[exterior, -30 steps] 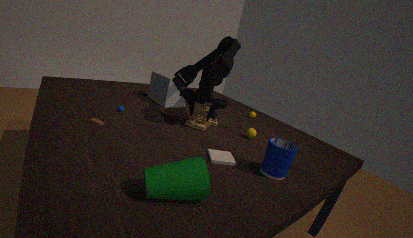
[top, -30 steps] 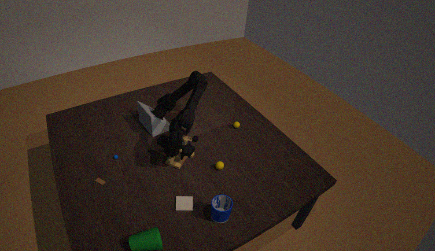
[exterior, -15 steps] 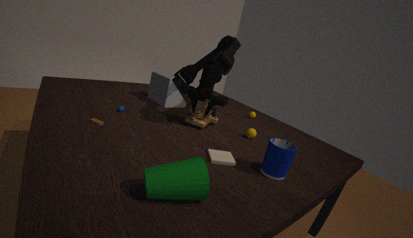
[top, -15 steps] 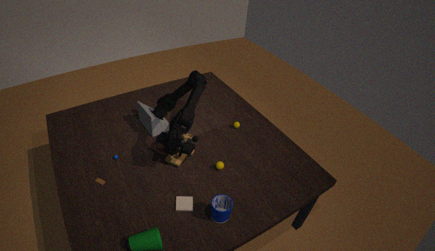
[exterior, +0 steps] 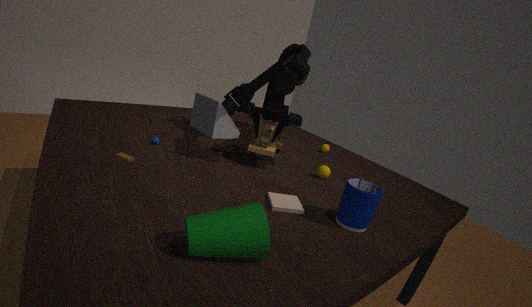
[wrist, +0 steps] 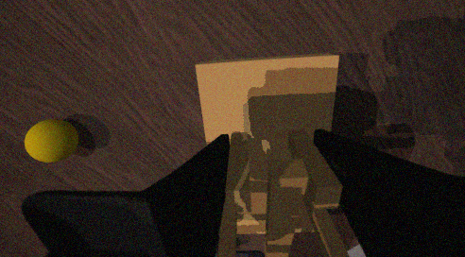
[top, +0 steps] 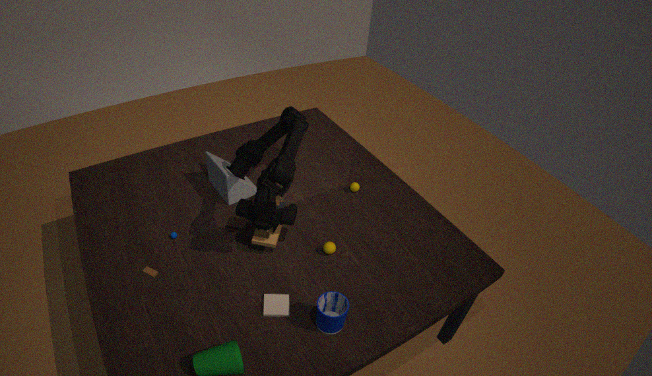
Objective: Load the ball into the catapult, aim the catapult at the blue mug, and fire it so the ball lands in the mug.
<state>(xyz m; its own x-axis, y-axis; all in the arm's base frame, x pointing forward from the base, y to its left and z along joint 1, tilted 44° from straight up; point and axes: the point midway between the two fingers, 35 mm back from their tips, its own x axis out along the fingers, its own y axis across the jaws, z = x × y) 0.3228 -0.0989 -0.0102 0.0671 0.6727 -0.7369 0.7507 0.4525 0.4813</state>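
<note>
The wooden catapult [top: 263,243] [exterior: 261,149] [wrist: 224,94] is held a little off the table beneath the arm. My gripper [top: 269,229] [exterior: 266,135] [wrist: 270,139] points down and is shut on the catapult's upright frame, one finger on each side. The catapult's cup is hidden. A yellow ball [top: 329,248] [exterior: 323,172] [wrist: 51,141] lies on the table beside the catapult, and another yellow ball [top: 354,187] [exterior: 325,147] lies farther back. The blue mug [top: 330,322] [exterior: 357,208] stands upright with its opening up, nearer the top and exterior views.
A grey wedge [top: 218,179] [exterior: 204,116] stands behind the catapult. A small blue ball [top: 173,235] [exterior: 155,140] and an orange block [top: 150,271] [exterior: 125,156] lie left. A white slab [top: 276,305] [exterior: 285,202] lies beside the mug. A green cup [top: 218,359] [exterior: 227,232] lies on its side.
</note>
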